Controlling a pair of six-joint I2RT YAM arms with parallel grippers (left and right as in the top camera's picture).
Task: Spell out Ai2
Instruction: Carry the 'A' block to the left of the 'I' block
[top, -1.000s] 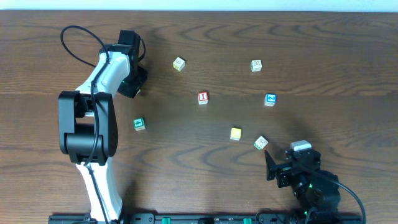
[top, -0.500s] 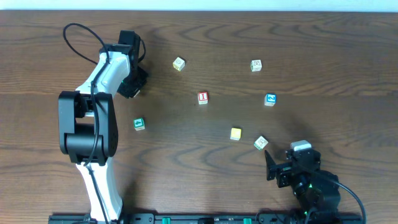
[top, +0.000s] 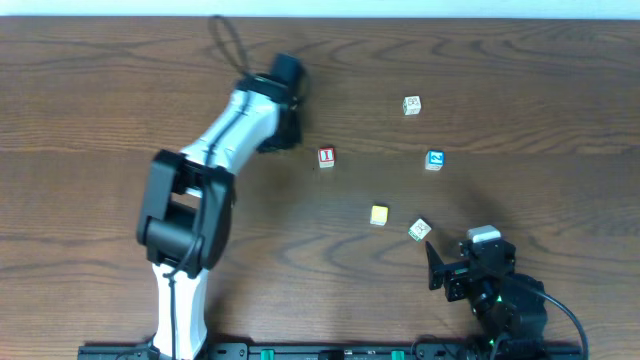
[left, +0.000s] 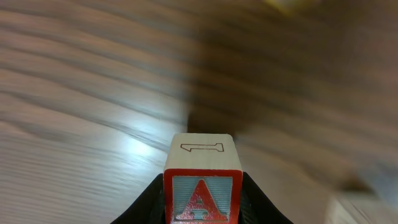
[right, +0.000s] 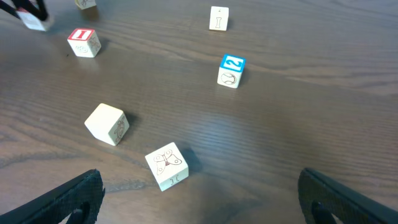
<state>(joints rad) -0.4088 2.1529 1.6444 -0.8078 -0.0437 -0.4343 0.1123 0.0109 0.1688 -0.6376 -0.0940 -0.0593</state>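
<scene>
My left gripper (top: 287, 137) is shut on a red block with the letter A (left: 203, 186) and holds it just left of the red I block (top: 326, 157). The left wrist view is blurred by motion. The I block also shows in the right wrist view (right: 83, 42). The blue 2 block (top: 434, 160) sits to the right and shows in the right wrist view (right: 231, 70) too. My right gripper (top: 432, 268) is open and empty near the front edge, with its jaws (right: 202, 208) wide apart.
A yellow block (top: 379, 215) and a white butterfly block (top: 420, 230) lie just ahead of the right gripper. Another white block (top: 412, 105) sits behind the blue 2 block. The left arm (top: 215, 140) stretches across the table's left middle and hides what is under it.
The left arm has swung right from the far left to beside the red I block. It now covers the cream block and the green block. The right arm has not moved.
</scene>
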